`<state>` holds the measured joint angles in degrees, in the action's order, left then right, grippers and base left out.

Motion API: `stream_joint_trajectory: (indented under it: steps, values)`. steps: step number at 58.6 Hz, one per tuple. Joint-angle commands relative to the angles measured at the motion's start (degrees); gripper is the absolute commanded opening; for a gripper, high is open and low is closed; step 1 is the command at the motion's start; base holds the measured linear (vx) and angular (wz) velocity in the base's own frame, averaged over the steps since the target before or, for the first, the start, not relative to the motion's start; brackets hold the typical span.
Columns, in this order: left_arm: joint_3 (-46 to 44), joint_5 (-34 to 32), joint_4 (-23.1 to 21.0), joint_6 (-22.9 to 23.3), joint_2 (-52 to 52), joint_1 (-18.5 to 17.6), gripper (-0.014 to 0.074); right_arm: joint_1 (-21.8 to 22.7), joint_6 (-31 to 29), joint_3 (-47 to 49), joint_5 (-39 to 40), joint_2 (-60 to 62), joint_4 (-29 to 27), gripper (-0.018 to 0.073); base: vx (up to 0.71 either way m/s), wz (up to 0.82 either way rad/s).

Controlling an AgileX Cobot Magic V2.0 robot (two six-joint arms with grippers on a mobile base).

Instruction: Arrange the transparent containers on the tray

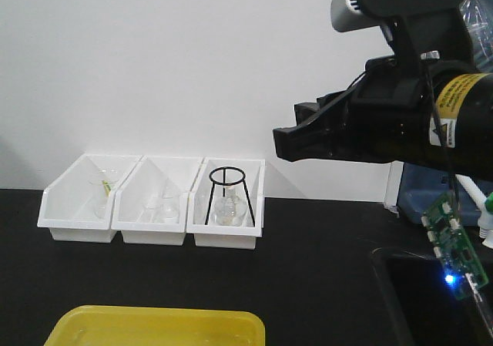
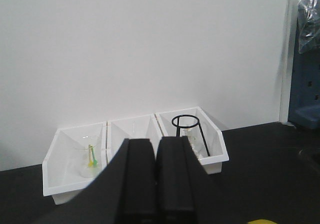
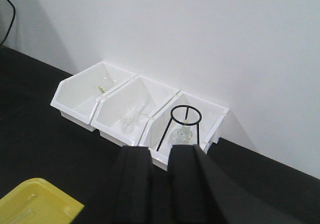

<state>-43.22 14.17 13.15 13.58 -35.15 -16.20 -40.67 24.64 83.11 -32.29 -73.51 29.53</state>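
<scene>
The yellow tray (image 1: 154,324) lies at the table's front edge, its corner showing in the right wrist view (image 3: 35,201). Clear glass transparent containers sit faintly in the middle white bin (image 1: 164,206) (image 3: 131,120); their shapes are hard to make out. My right gripper (image 1: 280,142) hangs high at the right, pointing left, well above the bins. In its own view the right gripper (image 3: 160,153) stands slightly open with nothing between the fingers. My left gripper (image 2: 157,144) is shut and empty, facing the bins from a distance.
Three white bins (image 1: 77,226) stand in a row against the back wall. The left one holds a beaker with green and yellow sticks (image 2: 91,156). The right one holds a flask under a black wire stand (image 1: 227,196). A circuit board with a blue light (image 1: 454,257) hangs at the right.
</scene>
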Motion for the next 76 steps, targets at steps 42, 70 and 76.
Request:
stream_joint_trajectory:
  steps: [42,70,76]
  values:
    - [32.9,-0.6,-10.5,-6.3,33.2,16.3,-0.0008,0.1,-0.5,1.9,4.6,1.7,2.2,0.0198,0.0,0.0]
    - [46.5,-6.4,-17.7,-5.8,36.0,17.7,-0.0008,0.1,-0.5,1.9,4.5,1.5,2.2,0.0198,0.0,0.0]
    - [46.5,-6.4,-17.7,-5.8,36.0,17.7,-0.0008,0.1,-0.5,1.9,4.4,1.5,2.2,0.0198,0.0,0.0]
